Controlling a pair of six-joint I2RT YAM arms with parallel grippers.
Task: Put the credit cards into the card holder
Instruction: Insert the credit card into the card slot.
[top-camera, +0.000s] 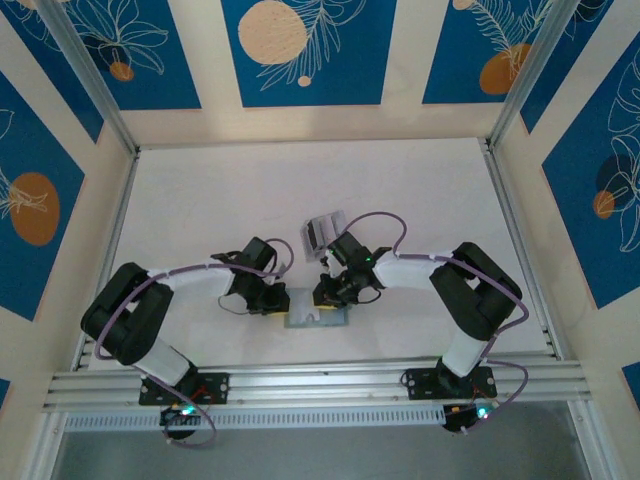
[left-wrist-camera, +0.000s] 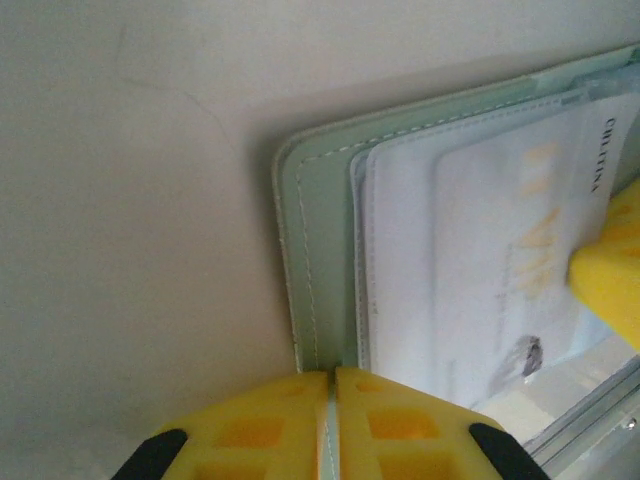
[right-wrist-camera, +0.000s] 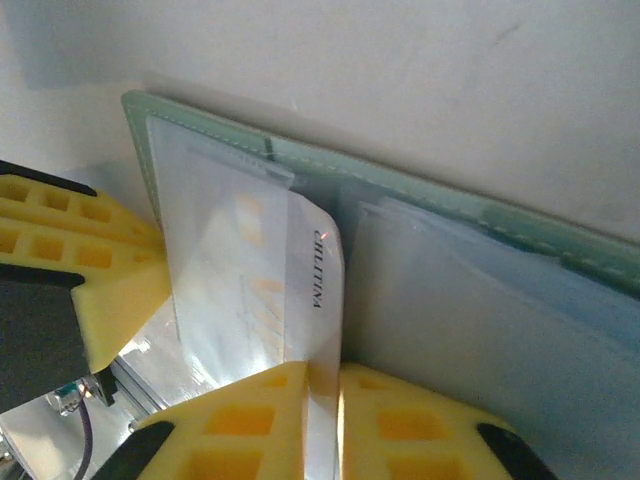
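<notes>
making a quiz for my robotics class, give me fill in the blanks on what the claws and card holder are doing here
The left claw is shut on the edge of the ___ card holder.
The right claw pinches a ___ card with dark lettering.
The card holder lies ___ on the table.
Missing: green; white; open.

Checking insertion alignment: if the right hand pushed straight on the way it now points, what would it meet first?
Probably the card holder: the right hand, shut on a white credit card, points straight at its open inside, close ahead, though depth is unclear.
</notes>
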